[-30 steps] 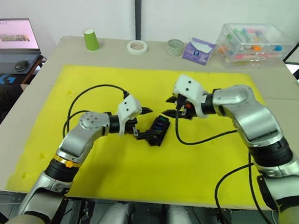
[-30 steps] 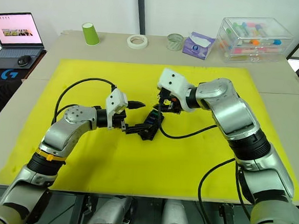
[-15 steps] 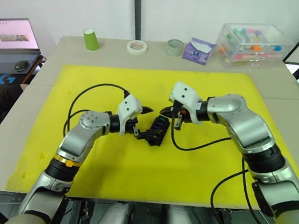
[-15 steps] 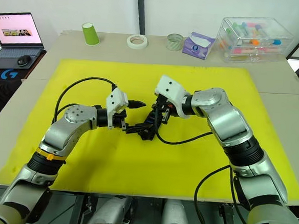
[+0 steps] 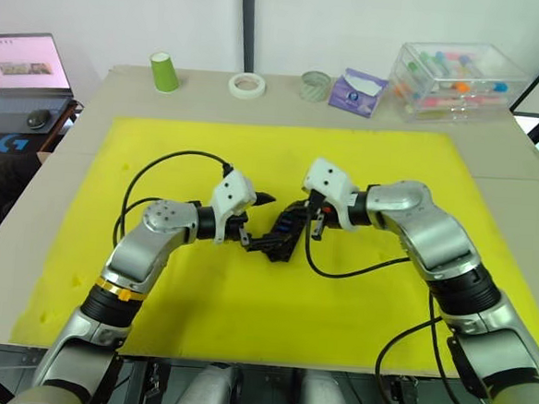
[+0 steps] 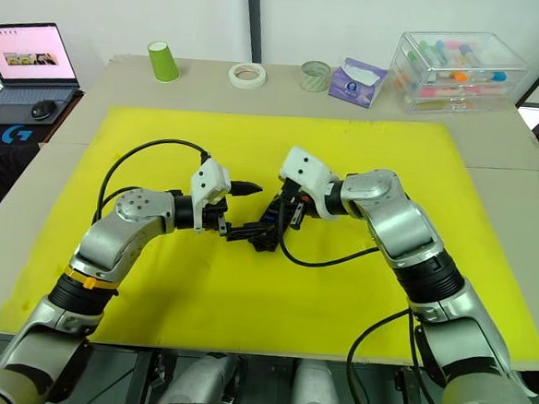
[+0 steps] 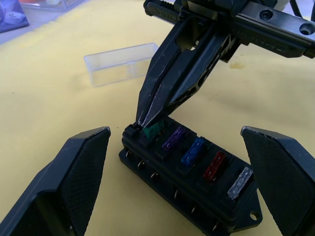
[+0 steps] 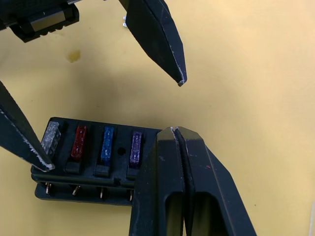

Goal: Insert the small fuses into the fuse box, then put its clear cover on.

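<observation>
The right gripper point(image 7: 147, 119), jaws pinched on a green fuse point(image 7: 153, 130), presses it into the end slot of the fuse box point(image 7: 189, 182) at mat centre. The left gripper point(image 5: 252, 221) straddles the box, jaws wide. The clear cover point(image 7: 120, 63) lies at the box's 1 o'clock.

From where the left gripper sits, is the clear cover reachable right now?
Probably not directly: the clear cover lies beyond the fuse box, and the right gripper, pressing a green fuse, stands between.
</observation>
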